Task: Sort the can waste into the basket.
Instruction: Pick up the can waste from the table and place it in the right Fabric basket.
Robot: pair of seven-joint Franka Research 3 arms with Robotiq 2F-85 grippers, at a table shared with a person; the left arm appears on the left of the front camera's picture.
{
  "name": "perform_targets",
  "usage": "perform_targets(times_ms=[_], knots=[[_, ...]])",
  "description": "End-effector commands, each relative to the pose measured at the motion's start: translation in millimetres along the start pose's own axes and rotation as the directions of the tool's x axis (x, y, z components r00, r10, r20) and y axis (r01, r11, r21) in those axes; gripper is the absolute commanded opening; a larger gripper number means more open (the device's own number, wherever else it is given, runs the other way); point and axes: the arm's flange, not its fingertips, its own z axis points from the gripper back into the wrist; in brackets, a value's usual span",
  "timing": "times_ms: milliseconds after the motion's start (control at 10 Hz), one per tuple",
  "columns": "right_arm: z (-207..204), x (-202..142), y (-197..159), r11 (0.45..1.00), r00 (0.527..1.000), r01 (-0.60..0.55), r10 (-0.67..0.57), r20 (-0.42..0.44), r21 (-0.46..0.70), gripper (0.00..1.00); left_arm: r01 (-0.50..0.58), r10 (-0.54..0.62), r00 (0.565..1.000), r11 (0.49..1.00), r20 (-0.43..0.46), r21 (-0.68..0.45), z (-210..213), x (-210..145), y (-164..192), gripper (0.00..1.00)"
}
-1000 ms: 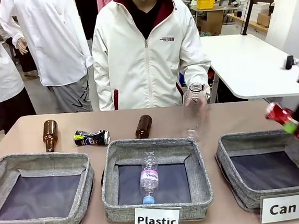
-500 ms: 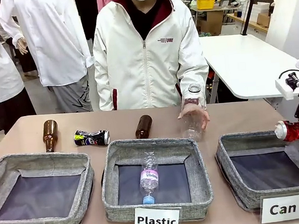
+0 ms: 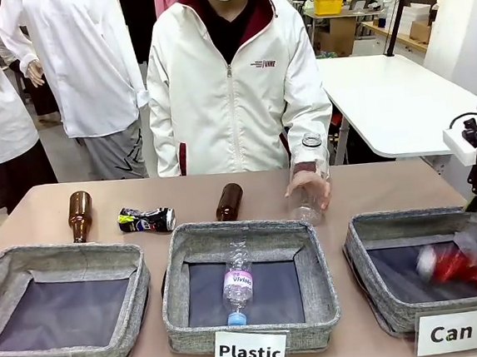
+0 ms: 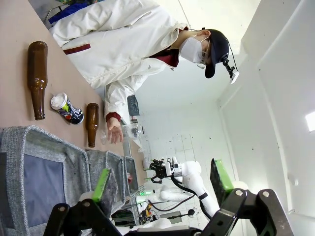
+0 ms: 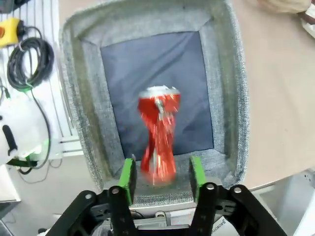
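Two-finger right pincer (image 5: 162, 173): released, green pads apart, gripping nothing; hangs over the right part of the basket.
Red can (image 5: 158, 132): crushed and motion-blurred. The right wrist view shows its lower end between the pads. The front view shows it below the pincer, clear of it and inside the basket walls. Contact with the floor cannot be told.
Basket (image 3: 368, 226): grey fabric, dark floor, at the counter's right end, with a white "Can" card (image 3: 451, 333) at its front.
Left pincer (image 4: 162, 176): released, fingers wide apart, nothing between them.
Black can (image 3: 146, 219): on its side on the counter (image 3: 373, 185), between two brown bottles (image 3: 79, 214), behind the "Bottle" basket (image 3: 61, 252) and "Plastic" basket (image 3: 243, 228), outside every basket.
Person's hand (image 3: 311, 190): on an upright clear bottle (image 3: 310, 151) behind the "Plastic" basket's right corner.
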Motion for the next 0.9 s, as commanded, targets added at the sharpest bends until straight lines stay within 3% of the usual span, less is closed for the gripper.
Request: perform_targets(times_ms=[0,200,300,400,500,600,700,800], knots=[[-5,1,-3,1.000,0.999,-0.019,0.019,0.037,0.002,1.00,0.018,-0.019,1.000,1.000,-0.013,-0.006,1,-5,0,1.00],[-2,2,-6,0.999,0.995,0.028,-0.032,0.093,0.040,1.00,0.018,-0.019,1.000,1.000,-0.013,-0.006,1,-5,0,1.00],[3,1,-9,0.991,0.981,0.093,-0.108,0.164,0.095,1.00,0.018,-0.019,1.000,1.000,-0.013,-0.006,1,-5,0,1.00],[11,0,-11,0.964,0.936,0.195,-0.238,0.260,0.181,1.00,0.018,-0.019,1.000,1.000,-0.013,-0.006,1,-5,0,1.00],[24,-6,-16,0.856,0.790,0.378,-0.497,0.359,0.352,1.00,0.018,-0.019,1.000,1.000,-0.013,-0.006,1,-5,0,1.00],[32,-18,-20,0.663,0.536,0.486,-0.741,0.405,0.569,1.00,0.018,-0.019,1.000,1.000,-0.013,-0.006,1,-5,0,1.00],[37,-32,-22,0.432,0.262,0.487,-0.901,0.344,0.759,1.00,0.018,-0.019,1.000,1.000,-0.013,-0.006,1,-5,0,1.00],[43,-44,-26,0.266,-0.010,0.371,-0.957,0.290,0.890,1.00,0.018,-0.019,1.000,1.000,-0.013,-0.006,1,-5,0,1.00]])
